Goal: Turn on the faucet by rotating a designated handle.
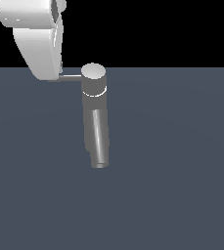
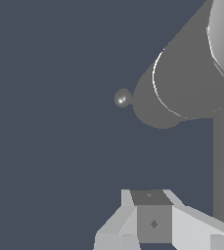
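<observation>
One faucet [image 1: 94, 93] stands upright on the grey floor [image 1: 182, 171], its single spout [image 1: 100, 141] pointing toward the camera. One handle [image 1: 70, 76] juts from the cap toward the exterior view's left. The one gripper [image 1: 52, 75] sits at the handle's outer end; whether it is clenched cannot be told.

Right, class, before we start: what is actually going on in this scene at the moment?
A white robot arm is working on a grey faucet standing on a flat dark surface. Its thin handle juts toward the exterior view's left, and the arm's lower end sits right at the handle's outer tip, hiding it. Whether the gripper touches the handle cannot be told. The thick spout points toward the camera.
</observation>
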Action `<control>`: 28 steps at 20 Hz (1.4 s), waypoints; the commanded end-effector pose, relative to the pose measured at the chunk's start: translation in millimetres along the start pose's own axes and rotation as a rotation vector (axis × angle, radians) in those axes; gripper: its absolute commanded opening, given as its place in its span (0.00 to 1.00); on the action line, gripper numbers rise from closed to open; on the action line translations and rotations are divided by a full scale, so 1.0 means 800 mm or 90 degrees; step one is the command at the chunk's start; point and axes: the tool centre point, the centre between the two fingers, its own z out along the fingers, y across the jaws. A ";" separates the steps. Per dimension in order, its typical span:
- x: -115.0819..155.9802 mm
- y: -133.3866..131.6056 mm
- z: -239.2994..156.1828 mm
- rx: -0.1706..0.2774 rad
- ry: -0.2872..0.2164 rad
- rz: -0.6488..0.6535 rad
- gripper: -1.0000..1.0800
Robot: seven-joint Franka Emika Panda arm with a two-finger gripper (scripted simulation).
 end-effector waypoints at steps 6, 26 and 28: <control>0.000 0.000 0.000 0.000 0.000 -0.001 0.00; -0.005 0.069 -0.001 0.000 0.000 -0.001 0.00; -0.006 0.076 -0.001 0.000 0.000 -0.001 0.00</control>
